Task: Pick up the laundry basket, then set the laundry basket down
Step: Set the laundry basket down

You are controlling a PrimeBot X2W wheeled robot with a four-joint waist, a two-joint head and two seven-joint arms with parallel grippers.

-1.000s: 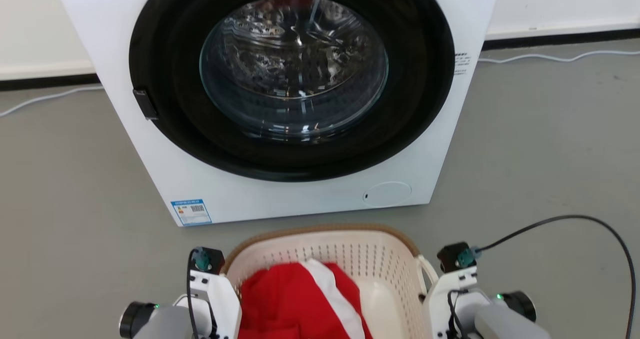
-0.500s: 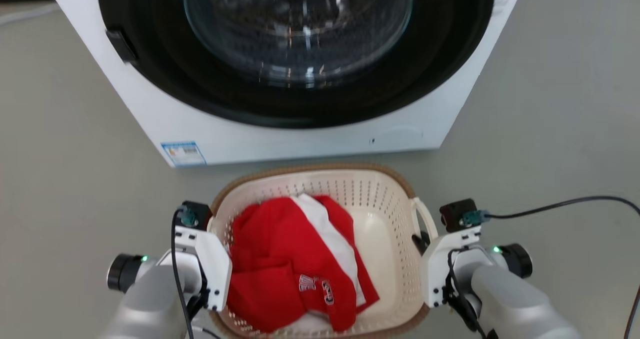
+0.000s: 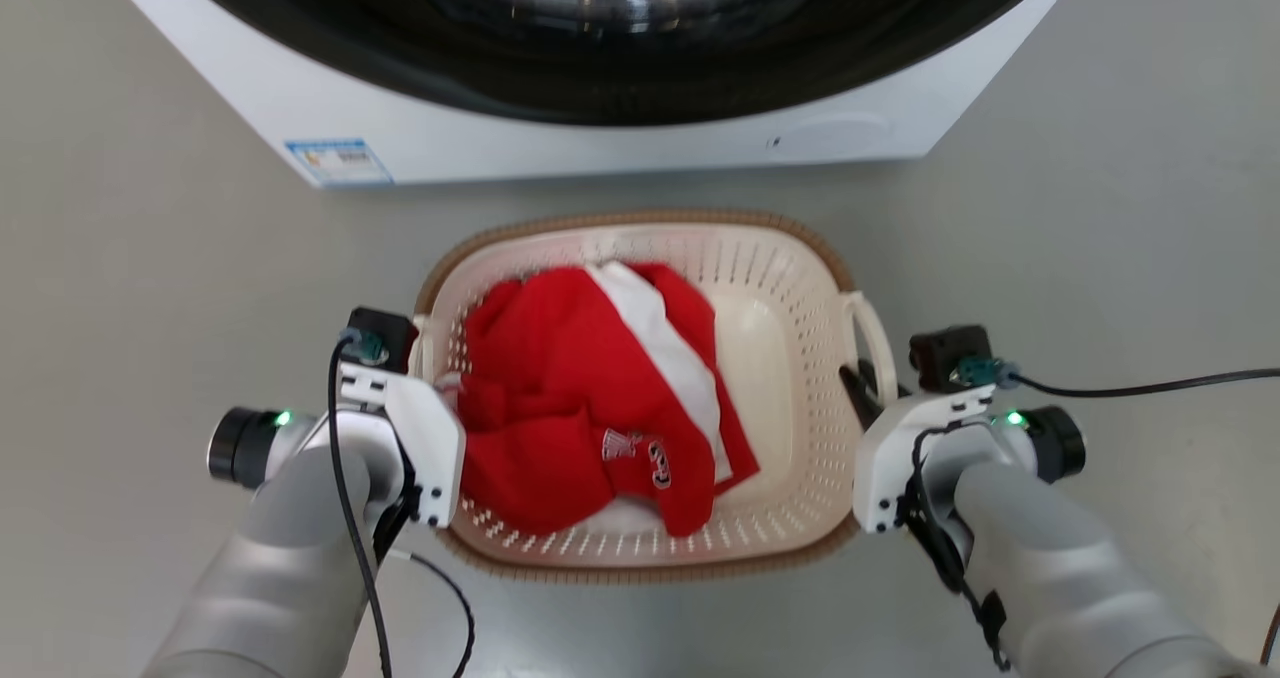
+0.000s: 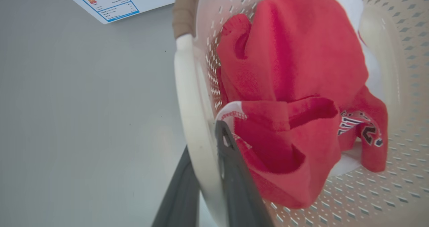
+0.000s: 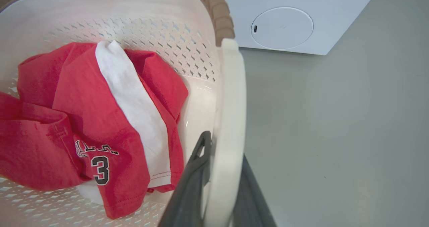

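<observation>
The laundry basket (image 3: 762,258) is cream perforated plastic with a brown woven rim and stands before the washer, holding a red and white shirt (image 3: 570,398). My left gripper (image 3: 422,366) is shut on the basket's left loop handle (image 4: 187,96), one dark finger (image 4: 234,173) inside the loop and one outside. On the other side, my right gripper (image 3: 868,388) is shut on the right handle (image 5: 229,96) in the same way, its inner finger (image 5: 191,183) against the basket wall. Whether the basket's base touches the floor cannot be told.
The white front-loading washer (image 3: 600,148) with its dark round door stands close behind the basket, a blue label (image 3: 335,161) at its lower left corner. Grey floor (image 3: 1100,218) spreads to both sides. A black cable (image 3: 1150,386) runs right from my right wrist.
The head camera has dipped downward, so the washer slides up the picture and the basket shows in full. Both grippers stay shut on the handles.
</observation>
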